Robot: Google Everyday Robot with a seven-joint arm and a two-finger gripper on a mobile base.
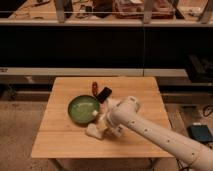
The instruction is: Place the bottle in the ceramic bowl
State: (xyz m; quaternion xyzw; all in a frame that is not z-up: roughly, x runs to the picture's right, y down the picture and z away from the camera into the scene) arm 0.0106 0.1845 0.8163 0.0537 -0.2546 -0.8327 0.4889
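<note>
The green ceramic bowl (81, 109) sits on the left middle of the wooden table (140, 90). My gripper (102, 122) is at the end of the white arm, low over the table just right of the bowl's front right rim. A slim white shape sticks out at the gripper with its end at the bowl's right rim. I cannot make out whether it is part of the gripper or something else, or how much of it is covered.
A whitish lump (92, 131) lies on the table just in front of the gripper. A black flat object (104, 94) and a small red object (94, 88) lie behind the bowl. The white arm (155, 137) crosses the table's front right. Dark shelving stands behind the table.
</note>
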